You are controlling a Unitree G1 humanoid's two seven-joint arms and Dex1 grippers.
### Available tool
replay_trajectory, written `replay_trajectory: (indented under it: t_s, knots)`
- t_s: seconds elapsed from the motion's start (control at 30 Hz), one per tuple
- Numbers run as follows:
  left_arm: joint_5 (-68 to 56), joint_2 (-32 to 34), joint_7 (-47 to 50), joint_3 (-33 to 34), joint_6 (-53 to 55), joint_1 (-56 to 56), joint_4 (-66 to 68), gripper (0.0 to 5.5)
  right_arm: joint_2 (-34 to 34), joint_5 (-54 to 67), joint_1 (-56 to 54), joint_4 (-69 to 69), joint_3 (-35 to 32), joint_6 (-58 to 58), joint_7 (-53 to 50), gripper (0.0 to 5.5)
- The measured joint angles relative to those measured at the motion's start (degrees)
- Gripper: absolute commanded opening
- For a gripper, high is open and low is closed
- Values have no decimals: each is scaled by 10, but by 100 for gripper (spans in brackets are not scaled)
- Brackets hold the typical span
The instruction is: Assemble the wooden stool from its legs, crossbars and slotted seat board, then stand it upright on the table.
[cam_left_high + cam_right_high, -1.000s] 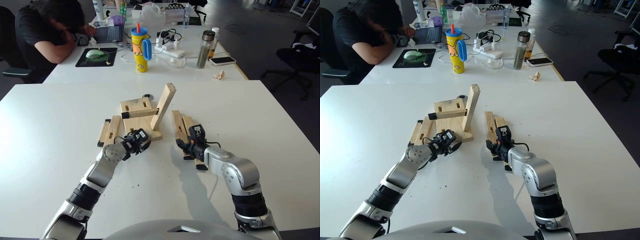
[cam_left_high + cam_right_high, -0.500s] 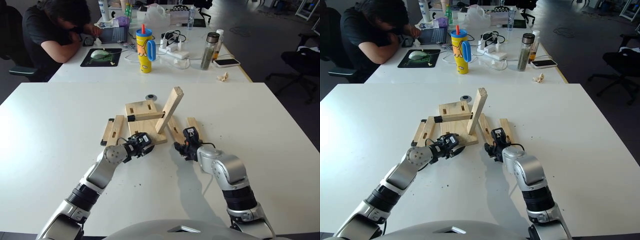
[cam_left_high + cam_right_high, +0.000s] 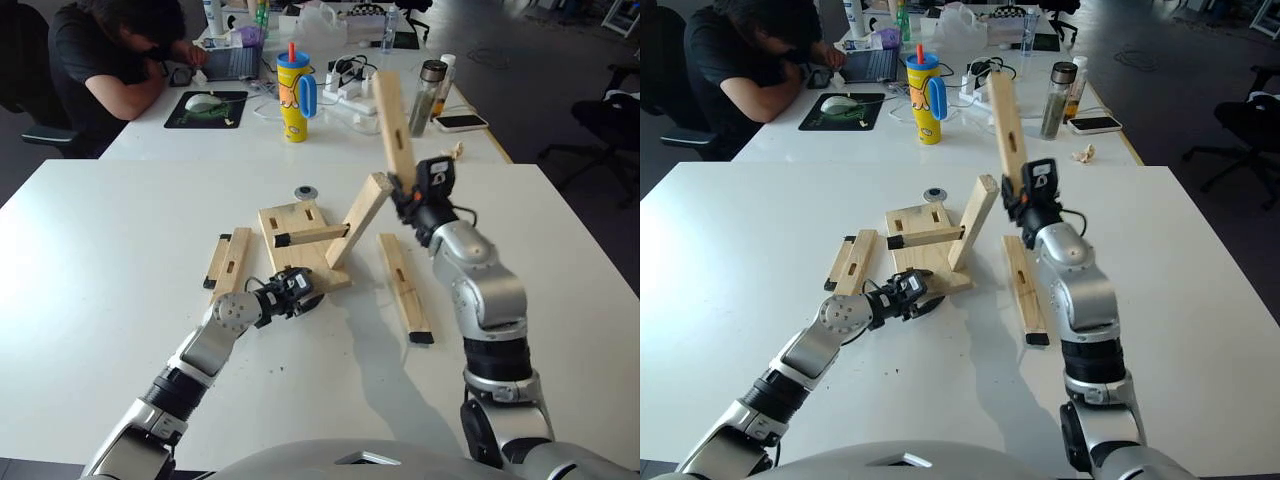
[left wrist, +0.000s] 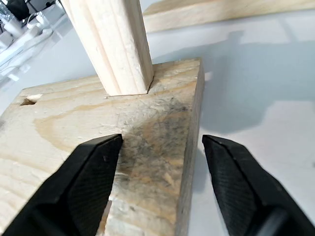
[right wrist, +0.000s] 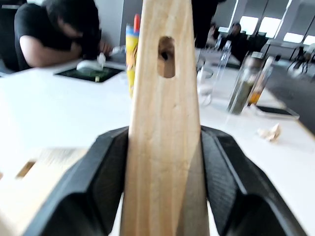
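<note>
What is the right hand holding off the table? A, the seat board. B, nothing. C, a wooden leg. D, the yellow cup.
C: the right hand is shut on a leg, held upright in the air beside the board.

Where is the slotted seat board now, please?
In the head views the seat board lies flat mid-table, just beyond the left gripper; a tilted leg stands in its near right corner, its top by the right gripper's raised leg.
</note>
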Motion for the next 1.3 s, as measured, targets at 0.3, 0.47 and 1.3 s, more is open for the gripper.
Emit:
replay_trajectory:
  t_s: [0.3,0.47,1.3]
  knots:
    - [18,36,-3,23,-47,20,-47,303,-10,69,-2,26,-101,-36,44,209]
    - [23,66,-10,35,-68,65,-107,303,-27,119,-14,25,-136,-50,88,209]
    - [-792,143,-78,323,369,40,-334,423,-174,489,178,-150,-42,112,470,208]
